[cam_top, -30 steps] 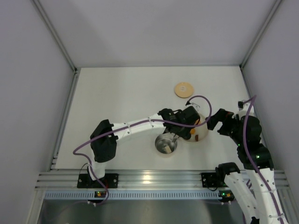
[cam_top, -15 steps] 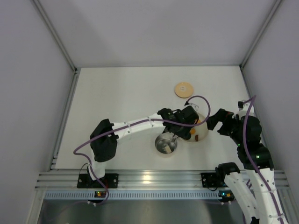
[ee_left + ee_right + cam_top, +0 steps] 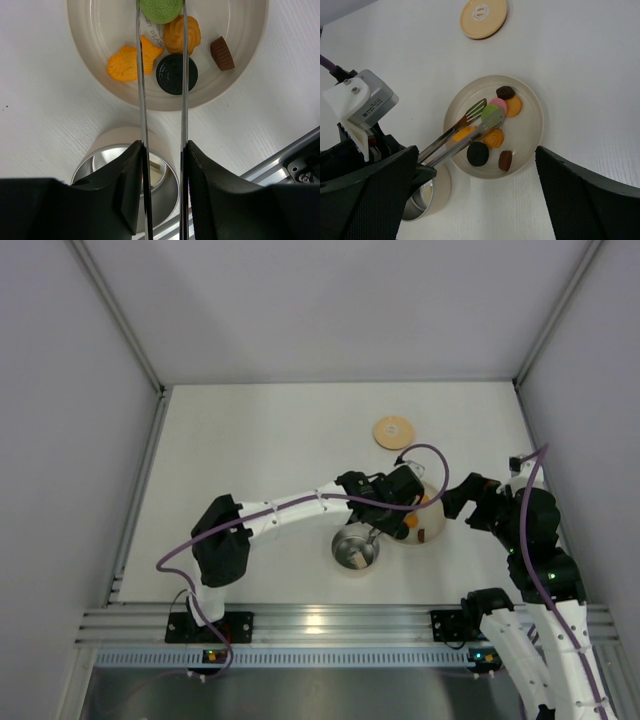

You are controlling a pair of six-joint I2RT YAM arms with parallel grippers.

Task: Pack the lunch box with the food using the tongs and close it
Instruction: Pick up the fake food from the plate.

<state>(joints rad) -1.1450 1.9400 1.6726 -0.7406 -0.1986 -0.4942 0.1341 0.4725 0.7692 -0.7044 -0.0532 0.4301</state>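
Observation:
My left gripper [image 3: 163, 150] is shut on the tongs [image 3: 141, 100], one finger pressing each thin silver arm. The tong tips reach into the cream plate [image 3: 87, 65] and bracket a green round piece [image 3: 162, 10] of the food. Around it lie an orange fish shape [image 3: 125, 62], an orange swirl [image 3: 175, 32], a black disc [image 3: 172, 75] and a brown piece [image 3: 222, 52]. The steel lunch box [image 3: 100, 155] stands uncovered just below the gripper, something pale at its bottom. Its tan lid [image 3: 393, 431] lies flat farther back. My right gripper [image 3: 476, 165] hovers open just right of the plate.
The plate [image 3: 532, 135] also holds a pink piece [image 3: 498, 104], an orange disc [image 3: 513, 106] and a dark brown piece [image 3: 505, 92]. Grey walls enclose the white table [image 3: 250, 440] on three sides. An aluminium rail [image 3: 320, 620] runs along the near edge.
My left wrist has moved slightly down with the tongs. The right arm has stayed put.

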